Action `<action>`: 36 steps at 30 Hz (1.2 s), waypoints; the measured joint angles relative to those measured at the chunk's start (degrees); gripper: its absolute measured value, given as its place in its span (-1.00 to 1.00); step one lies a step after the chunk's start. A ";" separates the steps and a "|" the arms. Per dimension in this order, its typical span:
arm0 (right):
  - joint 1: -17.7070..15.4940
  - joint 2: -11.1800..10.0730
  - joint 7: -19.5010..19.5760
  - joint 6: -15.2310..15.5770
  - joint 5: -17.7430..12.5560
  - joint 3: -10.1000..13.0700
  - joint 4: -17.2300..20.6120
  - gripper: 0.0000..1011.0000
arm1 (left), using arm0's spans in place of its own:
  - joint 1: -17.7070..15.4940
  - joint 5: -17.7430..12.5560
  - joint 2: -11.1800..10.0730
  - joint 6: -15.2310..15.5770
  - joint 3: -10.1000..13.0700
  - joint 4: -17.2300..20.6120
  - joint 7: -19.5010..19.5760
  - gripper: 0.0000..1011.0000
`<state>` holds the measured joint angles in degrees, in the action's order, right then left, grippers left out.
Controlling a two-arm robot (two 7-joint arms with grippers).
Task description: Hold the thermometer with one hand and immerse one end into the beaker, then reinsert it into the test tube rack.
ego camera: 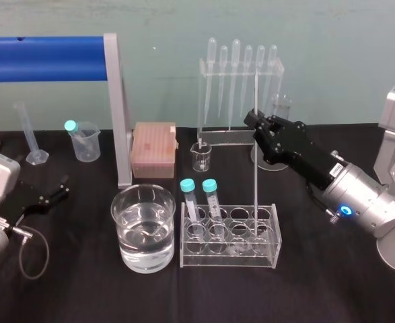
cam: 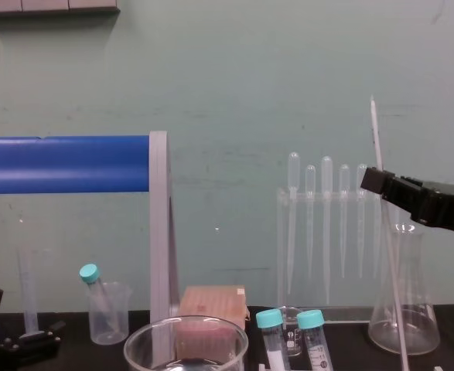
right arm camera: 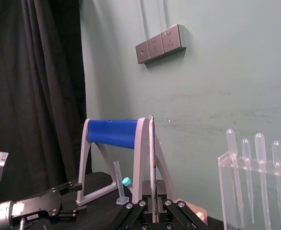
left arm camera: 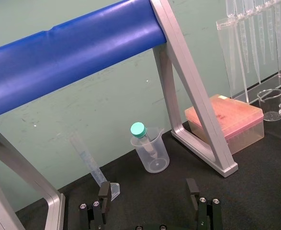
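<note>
- The thermometer (ego camera: 256, 175) stands tall in the test tube rack (ego camera: 231, 259), in a hole at the back right corner. Its low end is down in the rack. Its pointed top pokes up above the pipettes (ego camera: 241, 64) behind it.
- The right gripper (ego camera: 254, 122) reaches in from the right and pinches the thermometer partway up. In the right wrist view the thin rod sits tight between the two fingers, with no gap to see.
- I think it grabs there, well above the rack, so the low end is free to go into the water.
- In the chest view the rod leans a little. The pull should go gently along that lean, or the glass could push on the rack hole and snap.
- The beaker (ego camera: 143, 229) sits just beside the rack, on the robot's left of it, with clear water inside. It is close, so the trip will be short, and its mouth is wide, so the tip is easy to aim.
- Two test tubes with teal caps (ego camera: 210, 195) stand at the rack's left end, between the thermometer and the beaker. The rod likely has to rise high to pass over them.
- The left gripper (left arm camera: 147, 188) rests low on the black worktop (ego camera: 83, 296), far to the left. Its fingers are spread wide and hold nothing. This is a one-hand job, so it keeps out of the way.
- The dip has not begun yet.
</note>
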<state>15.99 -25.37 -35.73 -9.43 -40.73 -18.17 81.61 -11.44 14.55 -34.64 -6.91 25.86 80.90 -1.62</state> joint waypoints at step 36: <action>-0.11 -0.13 0.50 0.32 0.08 -0.08 0.04 -0.62 | 0.00 0.00 0.00 0.00 0.00 0.00 0.00 0.99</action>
<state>15.88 -25.50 -35.23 -9.10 -40.64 -18.25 81.65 -11.43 14.55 -34.65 -6.91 25.86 80.90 -1.62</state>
